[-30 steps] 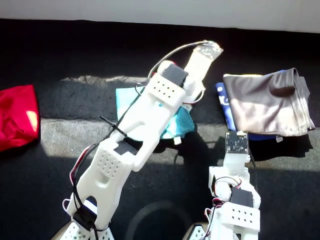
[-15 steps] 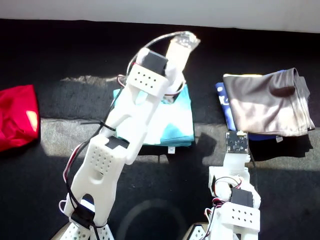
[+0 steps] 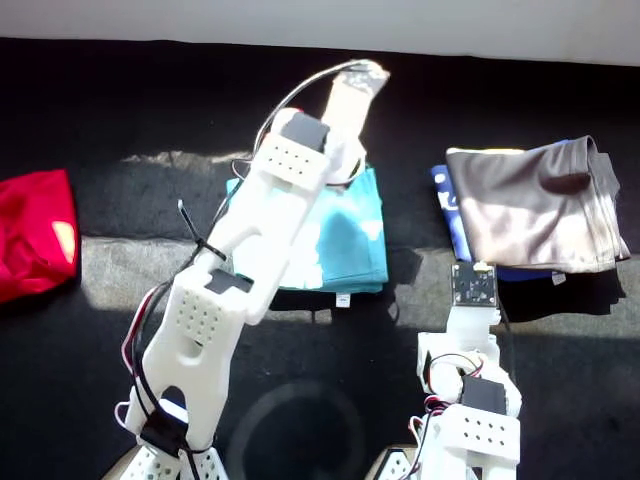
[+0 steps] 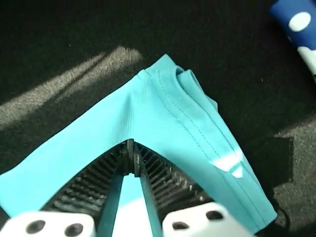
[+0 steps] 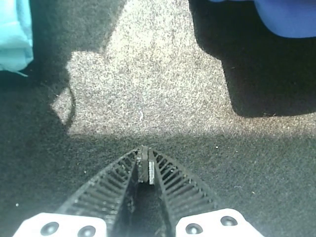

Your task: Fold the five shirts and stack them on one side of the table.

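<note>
The turquoise folded cotton shirt (image 3: 345, 235) lies flat as a rough rectangle on the black cloth-covered worktop (image 3: 120, 90), partly in a band of sunlight. A small white label (image 3: 343, 299) sticks out at its near edge.

The left arm stretches over this shirt, and the left pincer (image 4: 131, 160) is at the shirt's far side, close to a corner with a stitched hem. Its jaws are clenched, tip against tip, and they are on the turquoise cloth. I cannot tell whether some cloth is caught between them.

The right pincer (image 5: 144, 165) is to the near right of the turquoise shirt and apart from it, low over bare worktop. Its jaws are also clenched and they hold nothing.

To the right of the turquoise shirt, near but not touching, a grey folded shirt (image 3: 535, 205) lies on top of a blue shirt with white dots (image 3: 447, 200). The blue one shows at the side that faces the turquoise shirt. Well apart to the left of the turquoise shirt lies a red crumpled shirt (image 3: 35, 235).
</note>
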Tool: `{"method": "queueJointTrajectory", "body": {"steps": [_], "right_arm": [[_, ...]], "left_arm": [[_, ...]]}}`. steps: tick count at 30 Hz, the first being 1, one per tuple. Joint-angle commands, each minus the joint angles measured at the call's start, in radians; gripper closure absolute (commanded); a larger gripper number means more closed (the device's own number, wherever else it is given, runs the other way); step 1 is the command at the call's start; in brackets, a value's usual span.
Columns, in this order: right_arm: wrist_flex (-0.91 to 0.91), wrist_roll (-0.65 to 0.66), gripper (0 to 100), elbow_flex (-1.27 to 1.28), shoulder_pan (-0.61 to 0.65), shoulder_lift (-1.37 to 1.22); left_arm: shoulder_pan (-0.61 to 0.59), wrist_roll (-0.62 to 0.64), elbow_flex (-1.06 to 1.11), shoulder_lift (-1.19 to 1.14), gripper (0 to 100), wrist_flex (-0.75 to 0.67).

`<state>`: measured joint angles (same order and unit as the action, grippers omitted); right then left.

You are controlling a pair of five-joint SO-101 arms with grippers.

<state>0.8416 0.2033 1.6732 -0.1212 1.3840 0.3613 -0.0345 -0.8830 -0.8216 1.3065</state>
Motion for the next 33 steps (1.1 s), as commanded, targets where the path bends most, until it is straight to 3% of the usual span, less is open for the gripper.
{"method": "queueJointTrajectory", "body": {"steps": [1, 7, 14, 23, 27, 33], "right_arm": [[0.002, 0.003, 98.0, 0.005, -0.010, 0.010], [0.002, 0.003, 98.0, 0.005, -0.010, 0.010], [0.002, 0.003, 98.0, 0.005, -0.010, 0.010], [0.002, 0.003, 98.0, 0.005, -0.010, 0.010], [0.002, 0.003, 97.6, -0.002, -0.010, 0.010], [0.093, 0.003, 92.6, -0.173, -0.005, 0.004]], "left_arm": [[0.027, 0.006, -0.010, -0.038, 99, -0.052], [0.047, 0.025, -0.035, -0.133, 99, -0.091], [-0.005, 0.103, -0.188, -0.243, 99, -0.235], [-0.007, 0.106, -0.389, -0.286, 99, -0.129], [-0.039, 0.103, -0.483, -0.282, 99, 0.006], [-0.114, 0.044, -0.782, -0.282, 99, 0.420]]}}
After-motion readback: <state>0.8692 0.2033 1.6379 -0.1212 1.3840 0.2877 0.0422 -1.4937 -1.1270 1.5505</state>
